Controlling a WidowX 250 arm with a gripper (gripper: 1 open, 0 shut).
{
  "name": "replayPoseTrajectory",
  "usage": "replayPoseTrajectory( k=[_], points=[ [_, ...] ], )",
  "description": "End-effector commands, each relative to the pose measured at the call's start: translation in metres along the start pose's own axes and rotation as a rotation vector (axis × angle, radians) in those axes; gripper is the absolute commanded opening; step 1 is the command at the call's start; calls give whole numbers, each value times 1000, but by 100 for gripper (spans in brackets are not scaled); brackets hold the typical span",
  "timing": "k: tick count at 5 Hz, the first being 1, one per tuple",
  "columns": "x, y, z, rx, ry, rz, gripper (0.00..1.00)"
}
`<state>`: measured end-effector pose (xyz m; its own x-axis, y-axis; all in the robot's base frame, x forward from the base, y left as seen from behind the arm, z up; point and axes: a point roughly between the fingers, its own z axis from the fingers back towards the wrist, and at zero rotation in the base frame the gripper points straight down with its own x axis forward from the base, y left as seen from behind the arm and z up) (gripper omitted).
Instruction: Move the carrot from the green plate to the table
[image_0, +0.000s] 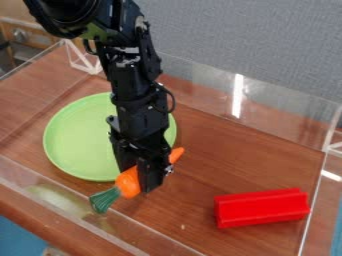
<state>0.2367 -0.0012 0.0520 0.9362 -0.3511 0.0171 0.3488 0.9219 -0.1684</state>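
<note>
The orange carrot (131, 181) with its green top (103, 203) lies tilted just off the right front rim of the green plate (78, 140), low over the table (254, 150). My gripper (144, 176) points straight down and is shut on the carrot's middle. The black arm rises from it toward the top left and hides part of the plate's right side. The plate's surface is bare.
A red rectangular block (262, 208) lies on the wood at the front right. Clear acrylic walls (267, 100) border the tabletop on all sides, with the near wall close in front of the carrot's green top.
</note>
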Motion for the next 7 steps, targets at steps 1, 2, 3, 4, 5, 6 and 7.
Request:
replayPoseTrajectory(
  k=[1, 2, 3, 4, 5, 6, 7],
  points=[
    [0, 3, 2, 1, -16, -22, 0],
    [-2, -10, -4, -7, -10, -74, 0],
    [-3, -21, -5, -10, -7, -125, 0],
    [5, -21, 7, -6, -3, -116, 0],
    [14, -19, 23, 2, -9, -101, 0],
    [23, -17, 33, -5, -15, -90, 0],
    [18, -25, 24, -35, -3, -99, 0]
  ],
)
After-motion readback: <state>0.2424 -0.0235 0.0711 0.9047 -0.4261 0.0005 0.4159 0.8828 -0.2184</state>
